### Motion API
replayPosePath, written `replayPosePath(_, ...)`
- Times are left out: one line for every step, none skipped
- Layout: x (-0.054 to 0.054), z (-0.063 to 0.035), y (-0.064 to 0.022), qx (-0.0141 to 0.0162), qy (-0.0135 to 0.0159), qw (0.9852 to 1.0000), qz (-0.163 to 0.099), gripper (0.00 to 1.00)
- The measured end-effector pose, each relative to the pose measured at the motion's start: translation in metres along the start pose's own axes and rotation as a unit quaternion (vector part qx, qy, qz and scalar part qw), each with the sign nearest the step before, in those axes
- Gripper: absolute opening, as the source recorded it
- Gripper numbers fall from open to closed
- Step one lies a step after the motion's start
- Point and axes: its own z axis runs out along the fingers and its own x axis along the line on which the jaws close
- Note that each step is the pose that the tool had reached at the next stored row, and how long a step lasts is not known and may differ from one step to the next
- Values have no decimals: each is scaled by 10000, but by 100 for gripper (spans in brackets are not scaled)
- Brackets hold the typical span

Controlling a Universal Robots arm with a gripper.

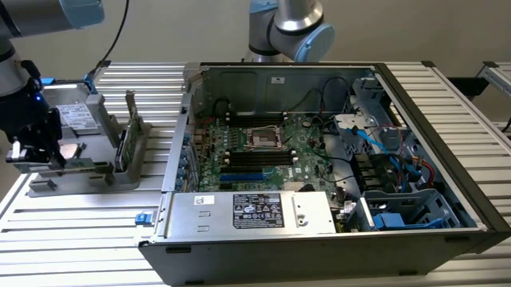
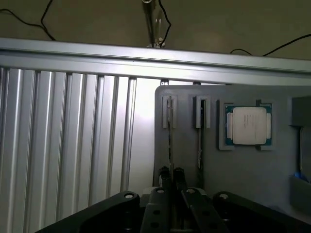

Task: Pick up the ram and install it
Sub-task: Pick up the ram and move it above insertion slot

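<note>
The ram (image 2: 169, 138) is a thin stick seen edge-on, held in my closed gripper above the grey holder (image 2: 187, 160). A second stick (image 2: 200, 138) stands in the slot beside it. My gripper (image 2: 172, 175) sits at the near end of the first stick, in line with its edge. In the exterior view my gripper (image 1: 36, 160) hangs over the left end of the holder (image 1: 88, 179), on the table at that view's left. The open computer case (image 1: 467, 197) lies to that view's right, with the motherboard's dark memory slots (image 1: 259, 156) exposed.
A square silver processor chip (image 2: 247, 125) rests in a pocket of the holder beside the sticks. A grey drive with a white label (image 1: 76, 116) lies at the holder's back. A second arm's base (image 1: 288, 30) stands behind the case. The ribbed table (image 2: 73, 145) ends at a rail (image 2: 97, 48).
</note>
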Motion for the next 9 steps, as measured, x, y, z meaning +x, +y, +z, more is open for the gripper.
replayPosePath(1,-22,-2,-5,0,10000,0,14)
replayPosePath(1,-40,-4,-8,0,10000,0,14)
replayPosePath(2,-59,-6,-12,0,10000,0,14)
replayPosePath(2,-82,-8,-16,-1,10000,0,14)
replayPosePath(4,-109,-12,-21,-1,10000,-1,14)
replayPosePath(5,-136,-19,-27,-2,10000,-1,14)
replayPosePath(5,-158,-27,-32,-2,10000,-1,14)
replayPosePath(6,-180,-39,-38,-3,10000,-1,14)
replayPosePath(8,-204,-52,-45,-3,10000,-1,14)
